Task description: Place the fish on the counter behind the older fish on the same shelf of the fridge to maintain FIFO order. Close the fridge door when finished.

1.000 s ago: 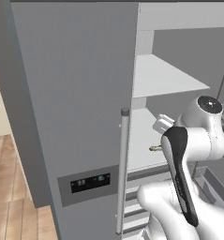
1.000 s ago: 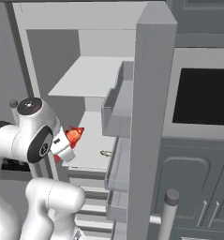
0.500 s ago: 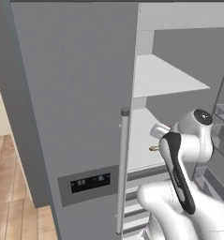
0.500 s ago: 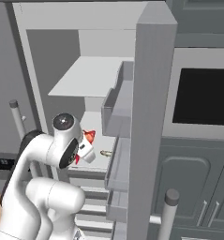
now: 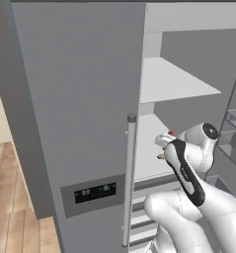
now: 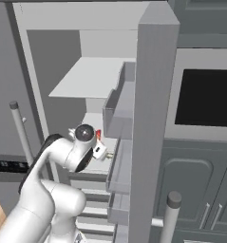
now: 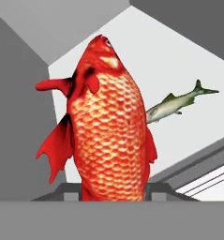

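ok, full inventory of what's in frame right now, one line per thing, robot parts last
red-orange fish: 1, bright red-orange, held in the gripper in front of the fridge shelf
older fish: 1, silvery grey-green, lying on the white shelf beyond the red one
fridge: 1, grey, left door with dark display panel shut, interior open
shelves: 2 white, inside the fridge
fridge door: 1, grey, swung open, bins on its inner side
oven: 1, dark window, right of the door
gripper: 1, shut on the red-orange fish
arm: 1, white with dark joints
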Controlling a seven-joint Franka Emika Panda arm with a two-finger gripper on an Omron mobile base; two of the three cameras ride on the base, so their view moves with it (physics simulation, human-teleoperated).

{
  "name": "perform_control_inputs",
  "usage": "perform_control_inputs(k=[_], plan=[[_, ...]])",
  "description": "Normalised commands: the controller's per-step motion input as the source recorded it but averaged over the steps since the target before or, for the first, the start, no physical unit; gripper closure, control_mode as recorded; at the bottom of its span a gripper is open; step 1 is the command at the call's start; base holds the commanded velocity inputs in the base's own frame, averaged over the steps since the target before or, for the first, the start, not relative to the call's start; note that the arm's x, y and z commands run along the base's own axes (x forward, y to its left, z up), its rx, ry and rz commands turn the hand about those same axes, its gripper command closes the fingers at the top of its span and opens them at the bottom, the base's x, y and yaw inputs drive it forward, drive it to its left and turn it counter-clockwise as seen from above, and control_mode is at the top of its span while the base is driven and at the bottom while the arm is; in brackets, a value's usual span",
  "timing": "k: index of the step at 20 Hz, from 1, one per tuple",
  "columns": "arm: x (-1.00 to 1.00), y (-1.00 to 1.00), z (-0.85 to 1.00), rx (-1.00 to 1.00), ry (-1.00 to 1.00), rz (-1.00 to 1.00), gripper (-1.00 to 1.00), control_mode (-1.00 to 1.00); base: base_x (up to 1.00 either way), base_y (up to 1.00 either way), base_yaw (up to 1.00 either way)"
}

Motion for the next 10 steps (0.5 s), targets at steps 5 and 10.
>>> perform_control_inputs(k=[5,10], plan=[[0.52,0.0,0.0,0.0,0.0,0.04,1.0,-1.0,0.0,0.0,0.0],[0.52,0.0,-0.22,0.0,-0.01,0.0,1.0,-1.0,0.0,0.0,0.0]])
